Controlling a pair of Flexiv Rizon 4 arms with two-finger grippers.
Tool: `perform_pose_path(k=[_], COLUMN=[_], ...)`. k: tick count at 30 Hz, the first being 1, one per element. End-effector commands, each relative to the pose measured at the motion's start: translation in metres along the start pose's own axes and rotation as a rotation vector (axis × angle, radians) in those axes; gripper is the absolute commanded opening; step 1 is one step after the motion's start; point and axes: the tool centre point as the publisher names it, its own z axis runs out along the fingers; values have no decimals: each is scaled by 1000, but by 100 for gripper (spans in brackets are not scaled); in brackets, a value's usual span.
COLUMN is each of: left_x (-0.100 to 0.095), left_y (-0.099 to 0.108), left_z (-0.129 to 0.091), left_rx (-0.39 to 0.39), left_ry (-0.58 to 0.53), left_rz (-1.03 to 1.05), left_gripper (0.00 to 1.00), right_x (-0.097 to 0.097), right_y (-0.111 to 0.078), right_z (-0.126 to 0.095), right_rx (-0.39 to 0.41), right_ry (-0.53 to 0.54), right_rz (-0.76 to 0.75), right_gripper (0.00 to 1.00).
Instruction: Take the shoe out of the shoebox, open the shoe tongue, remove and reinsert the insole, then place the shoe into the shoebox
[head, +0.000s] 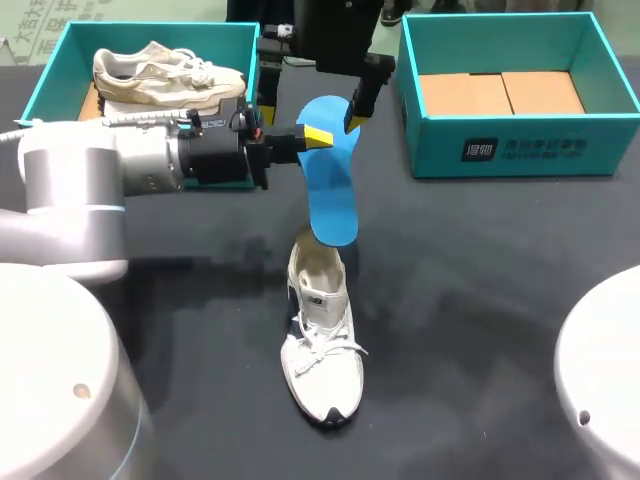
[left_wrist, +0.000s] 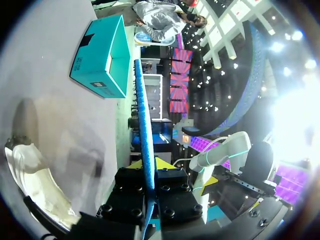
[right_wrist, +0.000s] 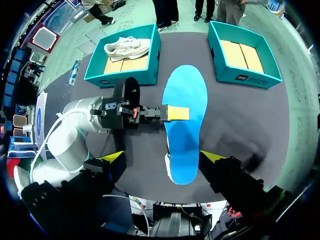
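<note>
Our left gripper (head: 318, 137) is closed on the side edge of the blue insole (head: 330, 190); our right gripper (right_wrist: 163, 157) stands wide open over the insole, holding nothing; the white shoe (head: 322, 340) lies on the bench (head: 480, 280) below both grippers.

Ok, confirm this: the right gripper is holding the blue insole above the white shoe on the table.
Wrong arm: the left gripper is holding the blue insole above the white shoe on the table, as the head view shows. The right gripper is open.
</note>
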Motion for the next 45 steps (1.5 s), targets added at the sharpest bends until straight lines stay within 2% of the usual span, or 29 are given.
perform_pose_path(k=[1, 10, 16, 22, 29, 40, 42, 45], left_x=[0, 0, 0, 0, 0, 0, 0, 0], left_y=[1, 1, 1, 1, 1, 1, 1, 1], left_z=[-1, -1, -1, -1, -1, -1, -1, -1], left_rx=[-1, -1, -1, -1, -1, -1, -1, -1], left_ry=[-2, -2, -2, -2, -2, -2, -2, -2], left_rz=[0, 0, 0, 0, 0, 0, 0, 0], left_gripper=[0, 0, 0, 0, 0, 0, 0, 0], right_x=[10, 10, 3, -7, -27, -54, -63, -75], right_y=[-3, -11, -11, -11, -12, -4, -3, -5], right_z=[1, -3, -8, -10, -14, -20, -15, -6], right_rx=[-16, -56, -65, -42, -24, 5, 13, 10], right_ry=[-190, -198, -28, 94, 270, 425, 438, 524], right_rz=[17, 20, 39, 71, 118, 116, 133, 164], right_gripper=[100, 100, 100, 100, 100, 100, 100, 100])
